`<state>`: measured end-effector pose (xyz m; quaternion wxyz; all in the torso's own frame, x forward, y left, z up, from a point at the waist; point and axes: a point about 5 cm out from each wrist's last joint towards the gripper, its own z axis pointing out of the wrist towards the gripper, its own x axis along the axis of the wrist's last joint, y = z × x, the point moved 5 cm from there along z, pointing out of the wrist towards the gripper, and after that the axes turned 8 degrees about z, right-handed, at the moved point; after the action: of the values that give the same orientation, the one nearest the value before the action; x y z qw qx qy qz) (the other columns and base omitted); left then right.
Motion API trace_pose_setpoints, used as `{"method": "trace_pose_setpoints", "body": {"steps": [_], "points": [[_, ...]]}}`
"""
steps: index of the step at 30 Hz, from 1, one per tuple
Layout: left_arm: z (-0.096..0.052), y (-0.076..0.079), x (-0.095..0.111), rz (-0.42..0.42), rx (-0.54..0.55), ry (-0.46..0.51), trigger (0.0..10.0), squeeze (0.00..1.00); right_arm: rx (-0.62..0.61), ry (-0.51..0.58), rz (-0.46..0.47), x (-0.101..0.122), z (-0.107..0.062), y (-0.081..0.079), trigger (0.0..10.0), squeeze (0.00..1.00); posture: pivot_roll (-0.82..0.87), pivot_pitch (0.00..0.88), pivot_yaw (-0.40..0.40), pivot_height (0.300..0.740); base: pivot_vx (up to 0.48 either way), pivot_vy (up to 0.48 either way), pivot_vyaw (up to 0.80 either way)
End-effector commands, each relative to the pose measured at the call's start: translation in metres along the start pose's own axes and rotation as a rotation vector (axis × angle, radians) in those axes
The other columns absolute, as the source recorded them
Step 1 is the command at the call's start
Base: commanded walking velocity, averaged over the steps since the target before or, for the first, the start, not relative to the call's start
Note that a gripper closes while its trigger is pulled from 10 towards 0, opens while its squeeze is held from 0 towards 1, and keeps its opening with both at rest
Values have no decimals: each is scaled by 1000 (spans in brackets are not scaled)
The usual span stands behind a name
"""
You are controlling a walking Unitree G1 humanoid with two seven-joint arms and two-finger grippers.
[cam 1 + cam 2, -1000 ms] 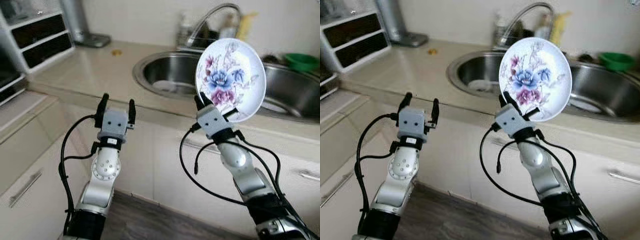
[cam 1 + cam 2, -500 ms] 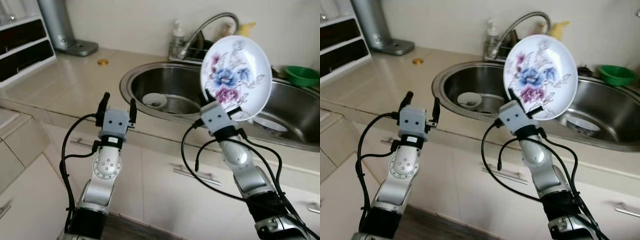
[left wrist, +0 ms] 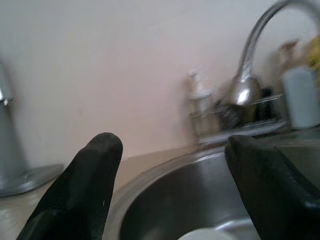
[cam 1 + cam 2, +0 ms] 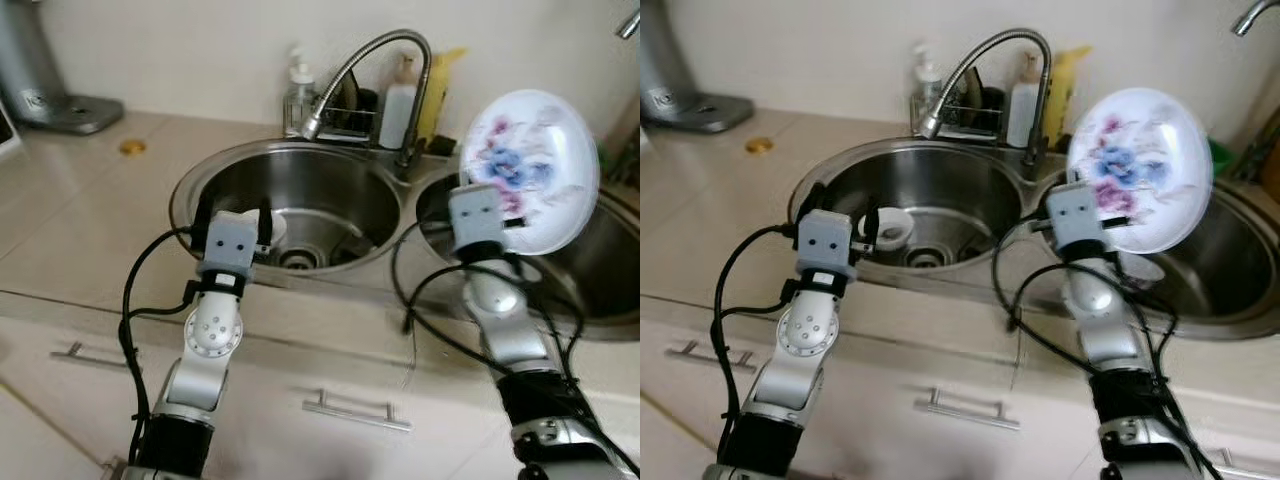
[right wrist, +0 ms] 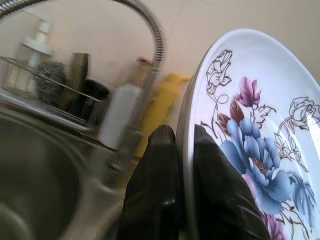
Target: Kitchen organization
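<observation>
Over the sink [image 4: 250, 165] — right gripper [image 5: 182, 150] pinching plate [image 4: 535, 165].

Glossy glazed plate [image 4: 530, 170], brushed-steel sink [image 4: 330, 190]

Soft, even daylight fills my views, with glare on the sink [image 4: 300, 200] steel and blur behind my fingers [image 3: 82, 195].

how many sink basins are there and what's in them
2. The left basin is in front of the left gripper and holds a small white bowl. The right basin lies behind the floral plate gripped by the right gripper; its contents are mostly hidden.
</observation>
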<state>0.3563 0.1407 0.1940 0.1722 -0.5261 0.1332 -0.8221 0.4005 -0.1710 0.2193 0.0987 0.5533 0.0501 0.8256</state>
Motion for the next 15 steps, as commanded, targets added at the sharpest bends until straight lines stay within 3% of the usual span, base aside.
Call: {"method": "trace_pose_setpoints", "body": {"steps": [1, 3, 8, 13, 15], "points": [[0, 1, -1, -6, -1, -7, 10000, 0, 2, -32, 62, -1, 5, -2, 10000, 0, 3, 0, -25, 740, 0, 0, 0], [0, 5, -1, -1, -15, -11, 10000, 0, -5, -103, 162, -11, 9, -1, 10000, 0, 2, 0, -25, 740, 0, 0, 0], [-1, 7, -1, -5, -25, -11, 10000, 0, -39, -148, 228, -16, 18, 7, 10000, 0, 6, 0, -25, 740, 0, 0, 0], [-1, 6, -2, -3, -27, -12, 10000, 0, -144, -229, 321, -29, 24, 27, 10000, 0, 12, 0, -29, 740, 0, 0, 0], [-1, 6, -2, -2, -26, -14, 10000, 0, -192, -301, 406, -41, 24, 35, 10000, 0, 14, 0, -31, 740, 0, 0, 0]]}}
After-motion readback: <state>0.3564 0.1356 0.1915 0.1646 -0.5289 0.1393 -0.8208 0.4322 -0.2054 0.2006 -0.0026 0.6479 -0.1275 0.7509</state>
